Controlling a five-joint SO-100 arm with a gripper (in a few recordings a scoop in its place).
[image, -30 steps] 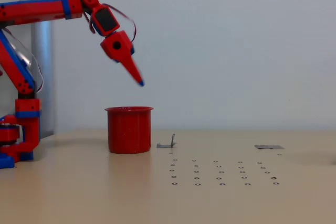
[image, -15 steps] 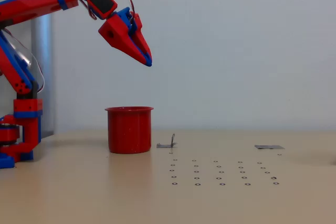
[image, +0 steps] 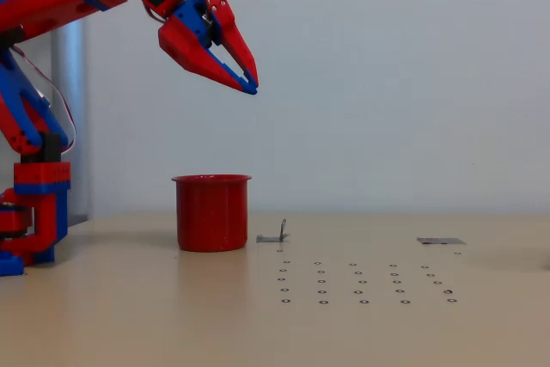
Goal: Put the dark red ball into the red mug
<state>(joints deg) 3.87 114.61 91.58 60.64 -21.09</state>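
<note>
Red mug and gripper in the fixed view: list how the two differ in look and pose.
The red mug is plain red; the gripper is red with blue parts and blue fingertips. The mug is a squat cylinder with a flared rim; the gripper tapers to two pointed fingers whose tips meet. The mug stands upright on the table; the gripper hangs in the air high above it, tilted down to the right, holding nothing. Both are mainly bright red.

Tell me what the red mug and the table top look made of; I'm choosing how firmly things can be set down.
The red mug looks like enamelled metal: an even bright red, a glossy sheen, a thin flared rim. The table looks like pale laminate or sealed wood, smooth enough to show a faint reflection below the mug; which of the two I can't tell. The pincer hangs above with nothing in it.
</note>
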